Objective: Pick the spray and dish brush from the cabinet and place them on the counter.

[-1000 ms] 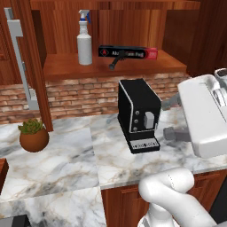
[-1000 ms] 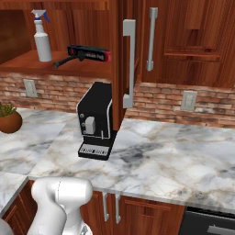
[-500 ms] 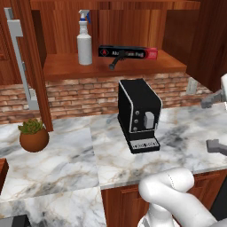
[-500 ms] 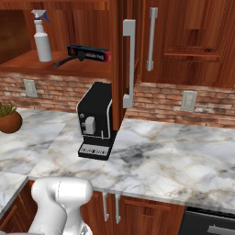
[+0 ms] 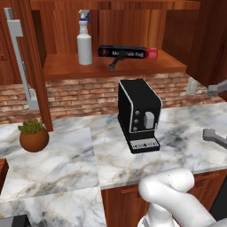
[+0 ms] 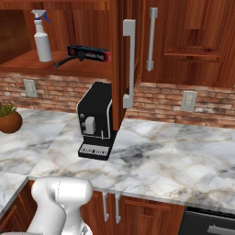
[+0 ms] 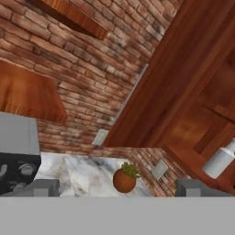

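Left base view: my gripper (image 5: 217, 112) is swinging away right of the black boxy coffee machine (image 5: 138, 115), jaws spread wide, empty. Right base view: the pale grey spray bottle (image 6: 42, 41) and slim black dish brush (image 6: 64, 62) are sitting above that machine in the reddish wooden cabinet (image 6: 82, 71), off the veined marble counter (image 6: 183, 156). Hand view: the bottle is edging in, so I judge the pickup is only starting

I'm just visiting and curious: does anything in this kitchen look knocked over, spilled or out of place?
Nothing is spilled or broken. The only slightly untidy thing is the dish brush, lying askew on the cabinet shelf with its end near the front edge. The spray stands upright beside it, and the coffee machine and potted plant sit squarely on the counter.
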Tool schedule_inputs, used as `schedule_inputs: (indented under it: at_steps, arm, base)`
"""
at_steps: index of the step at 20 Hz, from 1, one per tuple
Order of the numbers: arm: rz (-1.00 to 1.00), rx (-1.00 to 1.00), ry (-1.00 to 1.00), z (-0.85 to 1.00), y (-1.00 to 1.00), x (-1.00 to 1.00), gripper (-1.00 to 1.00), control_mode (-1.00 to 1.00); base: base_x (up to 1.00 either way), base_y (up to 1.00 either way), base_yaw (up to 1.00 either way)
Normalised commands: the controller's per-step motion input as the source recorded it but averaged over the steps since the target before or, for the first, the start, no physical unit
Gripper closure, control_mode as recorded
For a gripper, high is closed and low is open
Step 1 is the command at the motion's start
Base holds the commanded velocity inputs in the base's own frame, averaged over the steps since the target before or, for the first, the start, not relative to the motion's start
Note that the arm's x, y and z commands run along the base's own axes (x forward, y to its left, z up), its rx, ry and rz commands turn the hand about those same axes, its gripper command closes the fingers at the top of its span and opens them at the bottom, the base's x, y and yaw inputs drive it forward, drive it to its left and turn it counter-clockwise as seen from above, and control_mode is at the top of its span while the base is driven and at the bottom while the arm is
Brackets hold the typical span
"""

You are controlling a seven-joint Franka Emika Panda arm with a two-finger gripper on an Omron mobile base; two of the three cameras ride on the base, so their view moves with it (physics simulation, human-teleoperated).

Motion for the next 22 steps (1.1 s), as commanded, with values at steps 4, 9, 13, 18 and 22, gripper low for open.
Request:
schedule_inputs:
  at_steps: [4, 9, 13, 18, 22]
  arm:
    - [-0.23, 0.03, 0.0, -0.05, -0.02, 0.53, -1.0, -1.0]
    - [-0.17, 0.07, 0.0, -0.01, -0.01, 0.33, -1.0, -1.0]
    - [-0.01, 0.07, -0.06, -0.17, -0.06, 0.0, -1.0, -1.0]
    - [0.0, 0.0, -0.06, -0.1, 0.0, 0.13, -1.0, -1.0]
    - [-0.01, 0.0, -0.05, 0.01, 0.0, 0.13, -1.0, -1.0]
  base:
    - [0.0, 0.0, 0.0]
    - [0.0, 0.0, 0.0]
    - [0.0, 0.0, 0.0]
    - [0.0, 0.0, 0.0]
    - [0.0, 0.0, 0.0]
